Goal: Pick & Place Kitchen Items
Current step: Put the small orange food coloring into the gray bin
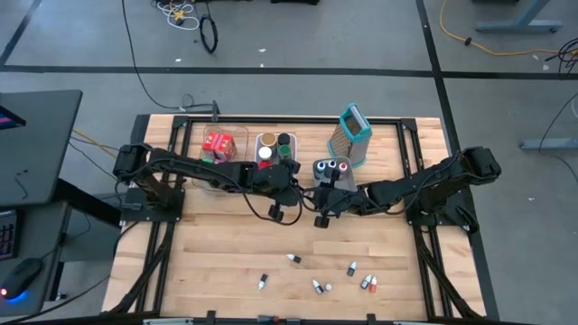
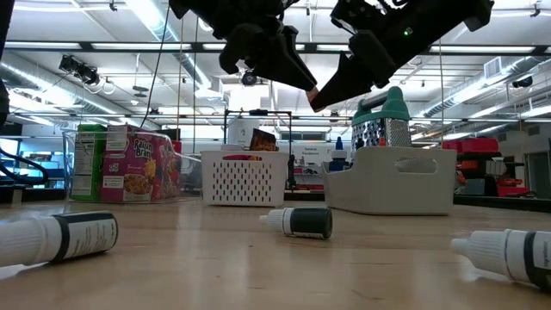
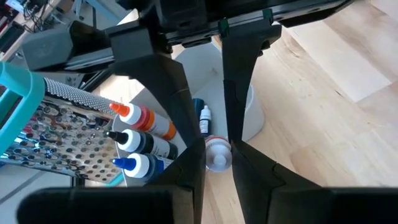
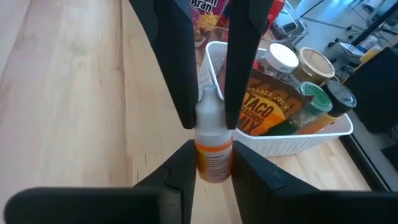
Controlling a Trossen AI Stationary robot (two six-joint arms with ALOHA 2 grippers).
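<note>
Above the wooden table [image 1: 226, 262], both grippers pinch the same light, stiff, slippery dropper bottle, an orange-labelled [image 4: 212, 152] one, best clasped mid-body

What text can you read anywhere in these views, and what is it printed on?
"Raisin Bran": pink cereal box in the clear bin on the table, low view.
"TRADER JOE'S" and "TACO": orange packet in the white basket, right wrist view.
Small bottle between the right gripper's fingers: orange label, print unreadable.
Loose bottles on the table: labels too blurred.
Green box beside the cereal: print too small.
</note>
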